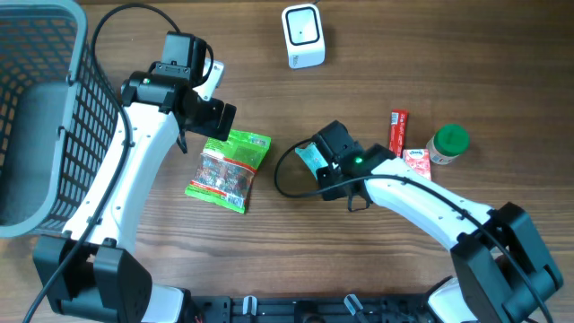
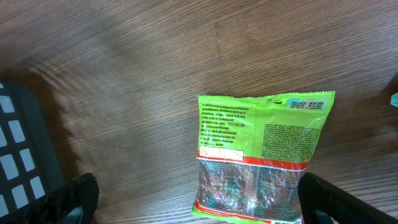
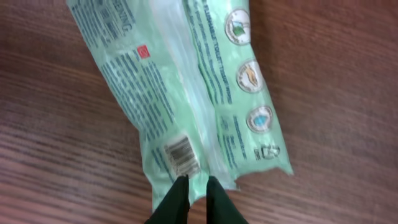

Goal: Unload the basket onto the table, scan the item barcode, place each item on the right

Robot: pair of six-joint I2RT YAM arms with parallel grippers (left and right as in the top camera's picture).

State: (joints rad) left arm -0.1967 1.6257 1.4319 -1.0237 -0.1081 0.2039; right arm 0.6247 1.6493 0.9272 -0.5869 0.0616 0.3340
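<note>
Two claws: right claw (image 3: pixel 194 185) shut just over mint packet (image 3: pixel 186 93), left claw (image 2: pixel 199 202) wide open.

Overhead, the right arm (image 1: pixel 421 202) is covering most of the pale green packet (image 1: pixel 308 156). At the right wrist, its upper end is running off the top edge and its small print is blurring, perhaps past reading. The snack bag (image 2: pixel 261 162) is slipping off the left wrist view's bottom edge, the basket (image 2: pixel 18 155) off its left.
</note>
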